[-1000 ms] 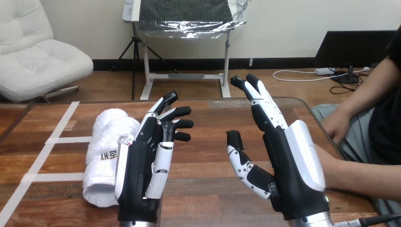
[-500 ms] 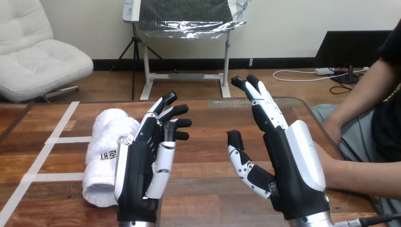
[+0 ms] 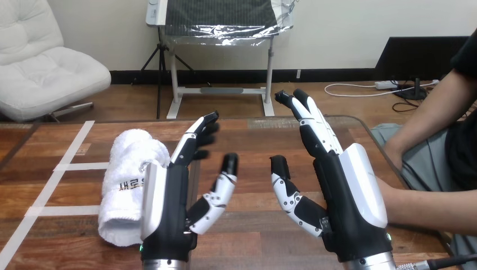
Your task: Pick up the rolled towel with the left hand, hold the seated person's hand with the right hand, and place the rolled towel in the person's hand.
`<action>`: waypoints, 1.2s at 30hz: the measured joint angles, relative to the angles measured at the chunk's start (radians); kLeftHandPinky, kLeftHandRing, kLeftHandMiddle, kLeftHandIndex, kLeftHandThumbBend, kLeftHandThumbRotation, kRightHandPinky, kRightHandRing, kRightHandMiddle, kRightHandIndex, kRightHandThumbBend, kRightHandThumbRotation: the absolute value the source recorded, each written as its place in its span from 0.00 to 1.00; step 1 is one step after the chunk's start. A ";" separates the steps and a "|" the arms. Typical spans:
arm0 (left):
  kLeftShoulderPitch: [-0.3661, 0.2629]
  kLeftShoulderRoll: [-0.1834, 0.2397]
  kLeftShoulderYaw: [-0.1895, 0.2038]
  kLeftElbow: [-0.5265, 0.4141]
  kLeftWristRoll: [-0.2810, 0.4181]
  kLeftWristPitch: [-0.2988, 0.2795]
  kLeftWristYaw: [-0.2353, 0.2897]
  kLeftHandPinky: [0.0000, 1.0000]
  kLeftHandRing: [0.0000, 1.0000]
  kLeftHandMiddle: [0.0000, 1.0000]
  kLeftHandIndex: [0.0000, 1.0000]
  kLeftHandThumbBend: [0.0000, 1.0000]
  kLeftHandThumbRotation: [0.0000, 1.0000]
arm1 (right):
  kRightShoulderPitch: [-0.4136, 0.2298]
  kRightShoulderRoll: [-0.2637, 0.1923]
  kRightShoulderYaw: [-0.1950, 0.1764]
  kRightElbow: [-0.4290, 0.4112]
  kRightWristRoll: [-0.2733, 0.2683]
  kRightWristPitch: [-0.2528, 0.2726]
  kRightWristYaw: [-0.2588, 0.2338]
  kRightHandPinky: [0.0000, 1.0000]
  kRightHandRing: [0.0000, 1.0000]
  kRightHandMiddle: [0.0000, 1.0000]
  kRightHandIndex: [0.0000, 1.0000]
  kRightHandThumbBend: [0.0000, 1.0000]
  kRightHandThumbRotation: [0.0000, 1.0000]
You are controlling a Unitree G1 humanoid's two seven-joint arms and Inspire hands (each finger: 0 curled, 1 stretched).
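Note:
A white rolled towel (image 3: 126, 179) lies on the wooden table (image 3: 247, 146) at the left, partly hidden behind my left hand. My left hand (image 3: 171, 211) stands upright just right of the towel, open, with straight fingers and the thumb spread to the right. To its right my right hand (image 3: 343, 202) is raised, open, fingers pointing up and away, thumb out to the left. The person's forearm (image 3: 433, 208) lies on the table's right edge behind my right hand. Their hand is hidden by it, so contact cannot be told.
White tape lines (image 3: 62, 169) mark the table's left part. The person's other arm (image 3: 422, 126) hangs beside the table's right edge. Bare wood lies between my two hands and beyond them.
My left hand has opened: its curled fingers straightened and the thumb swung out to the right. My right hand, the towel and the person's forearm stayed put.

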 measured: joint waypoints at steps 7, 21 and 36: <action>-0.004 0.001 0.001 -0.035 0.209 0.157 0.097 0.71 0.82 0.86 0.86 0.61 0.50 | 0.001 -0.001 0.000 0.000 0.000 0.000 0.000 1.00 1.00 1.00 0.93 0.06 0.00; -0.088 0.027 0.021 -0.100 0.473 0.505 0.163 0.78 0.83 0.86 0.86 0.73 0.55 | -0.001 -0.002 -0.009 0.000 0.002 0.000 0.000 1.00 1.00 1.00 0.93 0.07 0.00; -0.233 0.058 0.026 -0.113 0.532 0.722 0.137 0.78 0.84 0.87 0.89 0.76 0.60 | -0.005 -0.001 -0.021 0.000 0.005 0.000 0.002 1.00 1.00 1.00 0.93 0.07 0.00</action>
